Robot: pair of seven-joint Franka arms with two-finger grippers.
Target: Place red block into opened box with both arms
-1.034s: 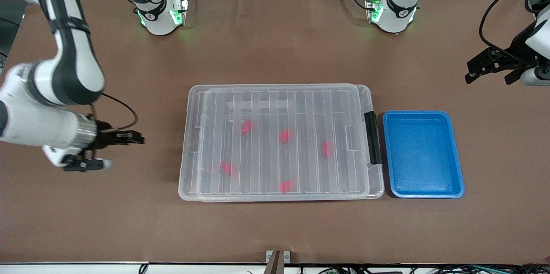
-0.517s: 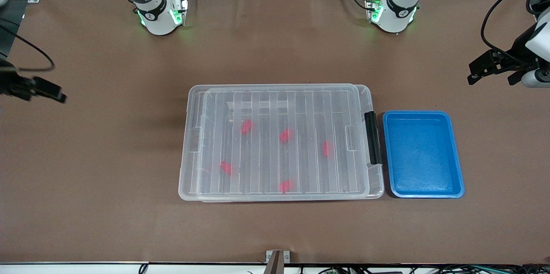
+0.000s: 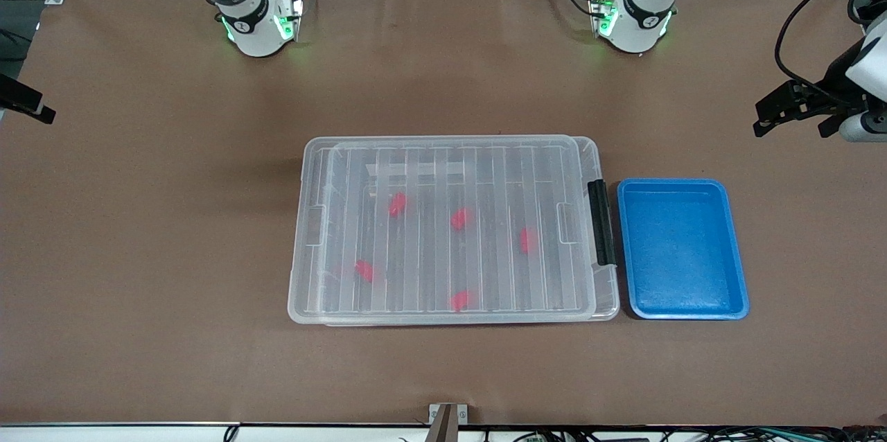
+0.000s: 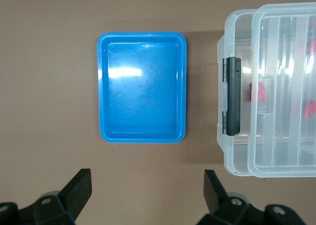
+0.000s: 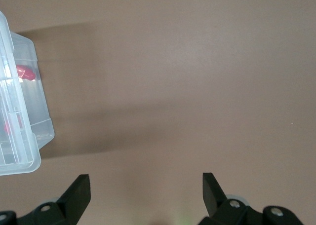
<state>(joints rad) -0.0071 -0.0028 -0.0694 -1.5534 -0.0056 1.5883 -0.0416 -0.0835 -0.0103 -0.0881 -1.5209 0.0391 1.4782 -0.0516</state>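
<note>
Right gripper [image 5: 145, 193] swung off to counter's edge, jaws wide, empty; left gripper [image 4: 148, 190] waits, jaws wide. Five red blocks [image 3: 459, 219] inside box [image 3: 443, 151], lid [image 3: 485, 172] on. Looks finished.

Five red blocks, all inside the box under the lid: one [image 3: 397, 204] and another [image 3: 459, 219] farther from the front camera, a third [image 3: 528, 240] toward the latch end, a fourth [image 3: 364, 271], and a fifth [image 3: 461, 301] nearest the front camera.

One clear box [image 3: 299, 303].

One ribbed lid [image 3: 485, 151], lying over the box.

One black latch [image 3: 601, 222], on the short end next to the tray.

One blue tray [image 3: 682, 183], just beside the box.

Two arm bases: right arm base [image 3: 253, 23], left arm base [image 3: 634, 16].

Two grippers: left gripper [image 4: 146, 178], right gripper [image 5: 145, 179].

One brown table [image 3: 173, 359].
</note>
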